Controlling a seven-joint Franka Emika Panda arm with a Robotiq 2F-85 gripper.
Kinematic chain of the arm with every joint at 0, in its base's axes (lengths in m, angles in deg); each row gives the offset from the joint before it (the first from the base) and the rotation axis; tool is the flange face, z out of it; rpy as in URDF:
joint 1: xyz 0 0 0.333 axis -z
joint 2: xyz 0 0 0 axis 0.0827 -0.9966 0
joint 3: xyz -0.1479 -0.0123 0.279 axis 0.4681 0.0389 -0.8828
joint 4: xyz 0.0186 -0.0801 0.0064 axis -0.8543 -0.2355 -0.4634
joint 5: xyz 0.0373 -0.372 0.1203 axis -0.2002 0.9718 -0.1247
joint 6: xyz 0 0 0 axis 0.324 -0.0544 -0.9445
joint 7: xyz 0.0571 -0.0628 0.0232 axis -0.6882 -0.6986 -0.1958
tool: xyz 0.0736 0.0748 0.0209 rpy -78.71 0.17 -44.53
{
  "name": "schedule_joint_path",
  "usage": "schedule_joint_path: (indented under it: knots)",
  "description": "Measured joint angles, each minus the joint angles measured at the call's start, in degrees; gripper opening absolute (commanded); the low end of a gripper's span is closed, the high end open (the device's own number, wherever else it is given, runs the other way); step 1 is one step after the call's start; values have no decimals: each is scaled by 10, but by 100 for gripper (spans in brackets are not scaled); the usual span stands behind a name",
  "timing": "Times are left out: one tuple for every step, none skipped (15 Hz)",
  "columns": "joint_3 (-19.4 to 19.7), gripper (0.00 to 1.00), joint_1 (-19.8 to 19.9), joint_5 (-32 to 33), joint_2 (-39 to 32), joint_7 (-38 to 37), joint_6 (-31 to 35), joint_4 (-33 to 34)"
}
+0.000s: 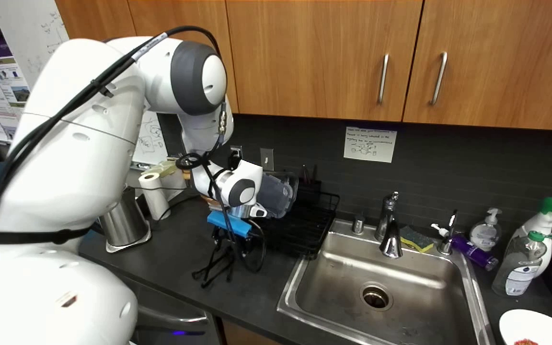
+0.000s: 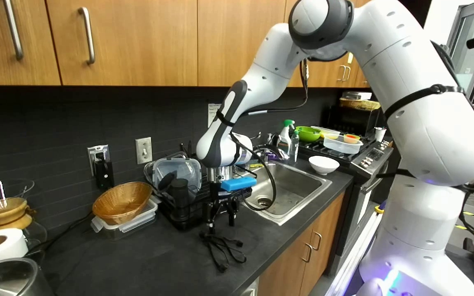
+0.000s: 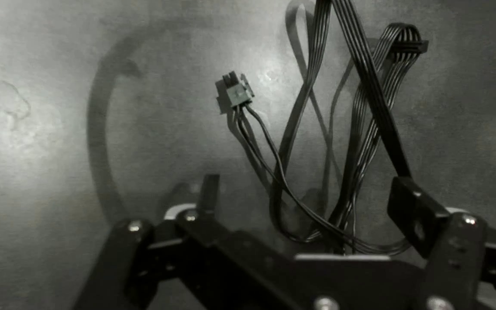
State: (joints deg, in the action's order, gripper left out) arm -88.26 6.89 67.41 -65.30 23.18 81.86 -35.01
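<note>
My gripper [image 3: 308,200] stands open in the wrist view, its two fingers wide apart with nothing gripped. A loose bundle of black cables [image 3: 299,107] lies on the dark counter below and ahead of it. One thin cable ends in a pale connector [image 3: 238,94]. Part of the bundle passes under the gap between the fingers, and a flat strand runs behind the right finger; whether it touches cannot be told. In an exterior view the gripper [image 2: 221,224] points down just above the cables [image 2: 222,248]. The cables [image 1: 213,268] partly blend with the gripper in an exterior view.
A black dish rack [image 1: 300,232] with plastic containers stands close behind the gripper, beside the steel sink [image 1: 338,302]. A wicker basket [image 2: 121,203], a paper towel roll [image 1: 154,191] and a metal kettle [image 1: 125,220] are also on the counter. Wooden cabinets [image 1: 324,57] hang above.
</note>
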Motion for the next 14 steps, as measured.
schedule_joint_path:
  knots:
    - [0,100,-3,0,-9,-2,-1,7]
    - [0,100,-4,0,-18,-4,-1,12]
    - [0,100,-5,0,-26,-6,-1,16]
    - [0,100,-5,0,-34,-6,-1,18]
    - [1,100,-5,0,-41,-7,-1,20]
    - [1,100,-5,0,-47,-7,-1,21]
    - [2,100,-5,0,-52,-7,-1,22]
    - [2,79,-5,0,-54,-7,-3,25]
    - [3,74,-5,0,-54,-8,-6,27]
    - [3,68,-5,0,-55,-9,-7,28]
    - [5,63,-5,1,-54,-9,-11,30]
    - [8,55,-5,1,-54,-10,-15,32]
    - [11,48,-5,2,-53,-10,-21,35]
    - [14,40,-5,3,-53,-10,-26,37]
